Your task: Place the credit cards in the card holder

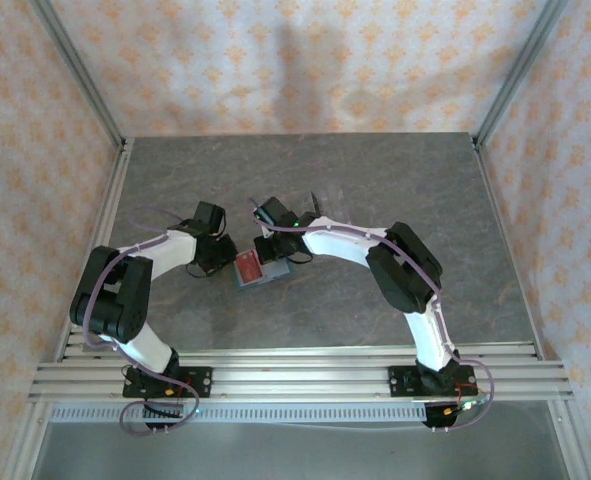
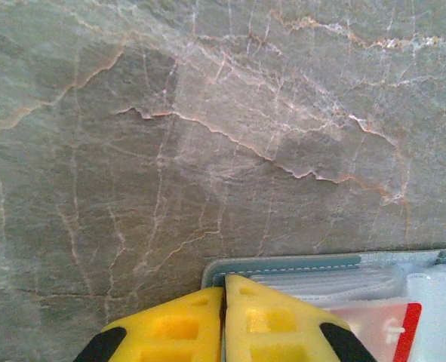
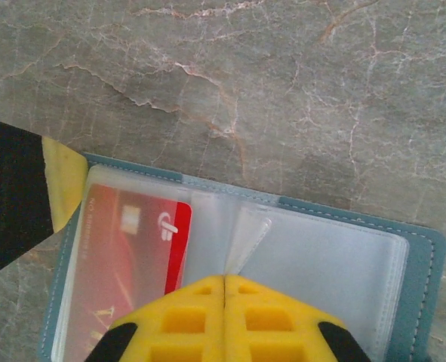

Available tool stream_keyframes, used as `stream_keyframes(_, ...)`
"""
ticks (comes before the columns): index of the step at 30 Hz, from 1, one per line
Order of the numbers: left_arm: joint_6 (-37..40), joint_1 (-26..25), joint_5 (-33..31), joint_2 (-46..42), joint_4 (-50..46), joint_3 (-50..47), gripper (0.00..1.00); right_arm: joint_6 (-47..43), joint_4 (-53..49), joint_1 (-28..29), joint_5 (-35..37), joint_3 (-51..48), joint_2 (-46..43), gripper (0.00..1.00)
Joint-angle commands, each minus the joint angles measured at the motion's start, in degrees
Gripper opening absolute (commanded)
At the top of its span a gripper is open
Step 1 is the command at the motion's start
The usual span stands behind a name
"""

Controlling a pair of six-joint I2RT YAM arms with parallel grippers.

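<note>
The teal card holder [image 1: 260, 272] lies open on the grey stone table between both arms. A red credit card [image 3: 132, 249] sits in its left clear pocket, its right edge sticking out of the sleeve. My left gripper [image 2: 223, 290] is shut on the holder's corner [image 2: 283, 265], with the red card [image 2: 381, 320] just to its right; one of its fingers [image 3: 60, 181] overlaps that corner. My right gripper [image 3: 224, 277] is shut over the holder's middle fold, where a clear sleeve leaf [image 3: 245, 237] stands up and runs into the seam between the fingertips. The teal cover [image 3: 419, 256] shows at right.
A transparent plastic rack [image 1: 327, 208] stands just behind the right wrist. Bare table [image 1: 455, 200] lies to the right and far side. Metal frame posts and patterned walls close in the table's edges.
</note>
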Motion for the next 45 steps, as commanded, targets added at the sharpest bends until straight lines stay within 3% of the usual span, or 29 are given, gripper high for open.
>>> stream_keyframes(1, 0.15, -1.6, 0.57, 3.03, -1.29, -2.76, 0.09, 1.85, -0.65, 0.62, -2.21, 2.21, -2.91, 0.0)
stream_keyframes(21, -1.53, -3.19, 1.06, 4.18, 0.38, -2.78, 0.09, 12.44, 7.24, 0.85, -14.12, -2.81, -4.76, 0.0)
stream_keyframes(28, -1.53, -3.15, 1.6, 4.15, 0.77, -2.51, 0.09, 14.91, 10.64, 1.15, -16.59, -5.22, -5.14, 0.17)
stream_keyframes(45, -0.65, -2.11, 2.37, 1.13, -2.36, -2.17, 0.11, 19.03, 16.31, 1.27, -19.89, -3.5, -1.1, 0.32)
